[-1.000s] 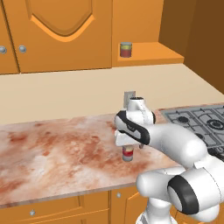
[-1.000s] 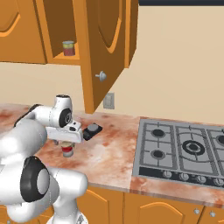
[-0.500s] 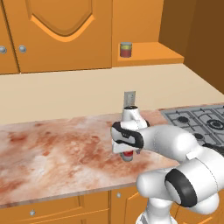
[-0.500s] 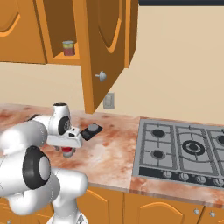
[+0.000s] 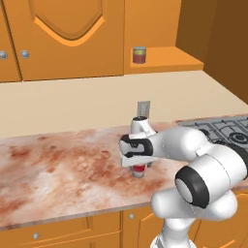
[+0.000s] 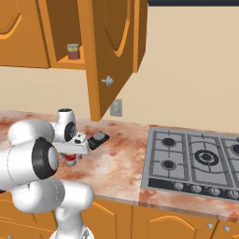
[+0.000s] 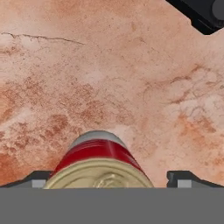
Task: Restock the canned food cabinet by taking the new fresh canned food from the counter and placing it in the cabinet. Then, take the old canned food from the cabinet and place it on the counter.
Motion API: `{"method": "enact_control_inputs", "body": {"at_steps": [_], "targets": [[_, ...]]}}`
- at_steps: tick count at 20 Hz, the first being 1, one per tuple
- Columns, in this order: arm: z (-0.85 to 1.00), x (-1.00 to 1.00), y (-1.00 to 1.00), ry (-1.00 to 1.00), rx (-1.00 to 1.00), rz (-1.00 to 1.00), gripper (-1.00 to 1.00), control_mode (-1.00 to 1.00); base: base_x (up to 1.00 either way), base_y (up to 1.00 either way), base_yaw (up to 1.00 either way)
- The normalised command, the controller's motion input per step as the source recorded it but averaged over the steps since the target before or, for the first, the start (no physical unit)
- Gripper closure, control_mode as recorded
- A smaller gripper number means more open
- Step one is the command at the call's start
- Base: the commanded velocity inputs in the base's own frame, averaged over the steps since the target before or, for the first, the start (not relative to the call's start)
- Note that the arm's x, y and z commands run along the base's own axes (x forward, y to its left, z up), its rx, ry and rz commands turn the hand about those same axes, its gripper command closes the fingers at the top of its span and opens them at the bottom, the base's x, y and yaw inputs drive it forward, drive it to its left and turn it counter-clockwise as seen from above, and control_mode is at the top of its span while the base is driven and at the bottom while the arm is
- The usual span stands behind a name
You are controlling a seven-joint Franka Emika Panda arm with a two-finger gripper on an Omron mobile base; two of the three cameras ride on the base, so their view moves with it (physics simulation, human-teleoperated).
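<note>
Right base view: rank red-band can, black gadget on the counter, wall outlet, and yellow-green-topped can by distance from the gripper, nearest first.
1. new fresh canned food: directly under the gripper, on the counter.
2. black gadget: just right of the hand.
3. wall outlet: on the wall behind, up and right.
4. old canned food: high up in the cabinet.

The new fresh canned food [image 5: 139,169] stands upright on the tabletop [image 5: 58,164], some way back from its front edge, directly under the gripper [image 7: 107,177] and between the jaws. A small flat device [image 6: 98,138] lies on the tabletop just beyond the can, toward the wall. The hob [image 6: 196,161] sits to the right. The old canned food [image 5: 139,55] stands in the cabinet [image 5: 169,60], above and behind, beside an open door [image 6: 114,51].
</note>
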Motion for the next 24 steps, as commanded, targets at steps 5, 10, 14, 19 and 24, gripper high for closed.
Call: {"method": "enact_control_inputs", "body": {"at_steps": [5, 10, 14, 19, 24], "targets": [[-0.03, 0.01, 0.0, 0.0, 0.0, 0.0, 1.0, -1.0, 0.0, 0.0, 0.0], [0.03, -0.26, 0.0, -0.04, 0.0, 0.0, 1.0, -1.0, 0.0, 0.0, 0.0], [0.62, -0.71, -0.08, -0.4, -0.02, 0.0, 1.0, -1.0, 0.0, 0.0, 0.0], [1.0, -0.83, -0.38, -0.63, -0.03, 0.0, 1.0, -1.0, 0.0, 0.0, 0.0], [1.0, -0.56, -0.45, -0.62, -0.03, 0.0, 1.0, -1.0, 0.0, 0.0, 0.0]]}}
